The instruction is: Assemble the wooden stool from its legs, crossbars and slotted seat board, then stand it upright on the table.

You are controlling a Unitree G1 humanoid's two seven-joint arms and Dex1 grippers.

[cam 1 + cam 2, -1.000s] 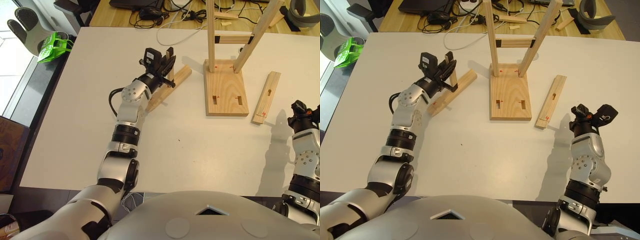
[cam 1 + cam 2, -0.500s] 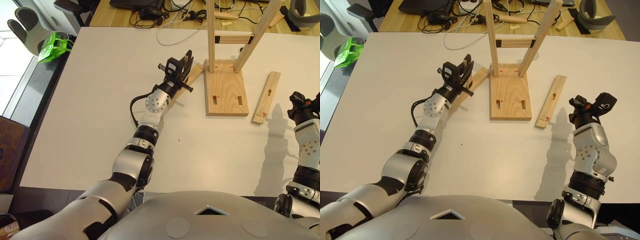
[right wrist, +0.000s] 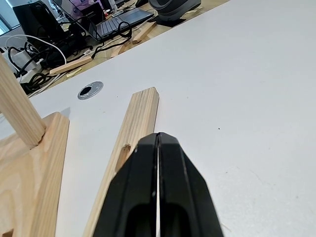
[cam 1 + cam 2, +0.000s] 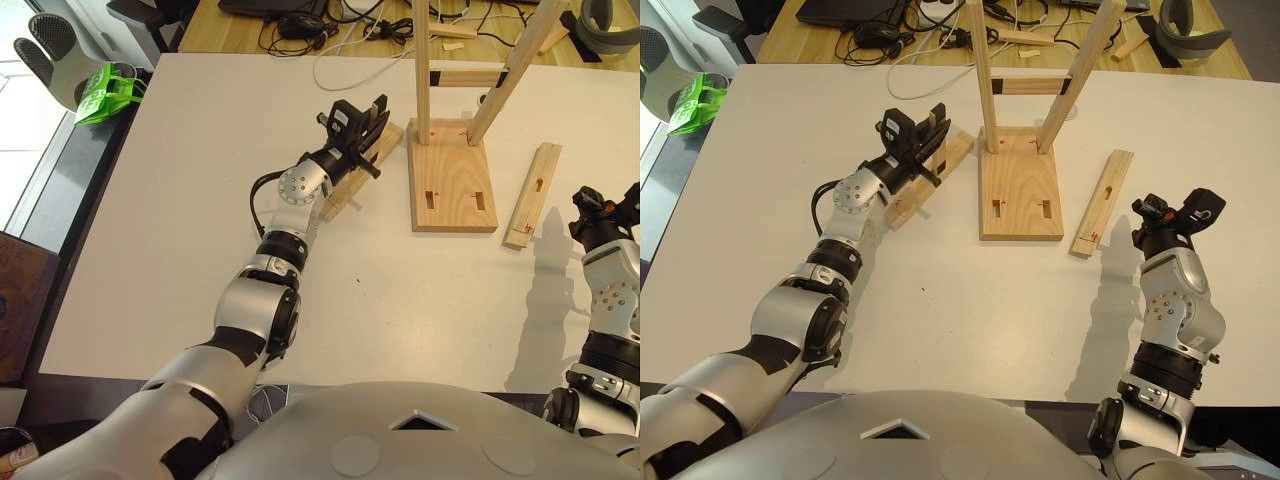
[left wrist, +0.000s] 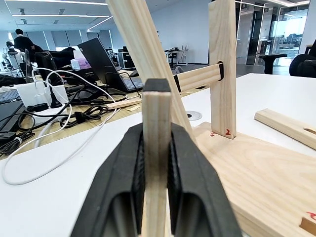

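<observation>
Left gripper (image 5: 156, 132): fingers clenched on a short pale wooden crossbar, held upright over a loose leg bar on the white tabletop (image 4: 180, 220) at upper centre, that bar's far end just beside the square slotted wooden seat board (image 4: 450, 172). Right gripper (image 3: 158, 140): fingers pressed shut, empty, to the right of a loose slotted wooden bar (image 3: 139, 116). Judgement: keep the held crossbar vertical while seeking the slot of the leg bar under it; two upright legs (image 4: 423, 60) and their crossbar (image 4: 465, 77) crowd the approach.

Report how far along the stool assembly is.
Done: two legs stand in the seat board, joined by a crossbar. In hand: the left hand grips a wooden bar beside the board. Left: two slots are empty, a slotted bar lies on the table by the shut, empty right hand, and the stool must be stood upright.
</observation>
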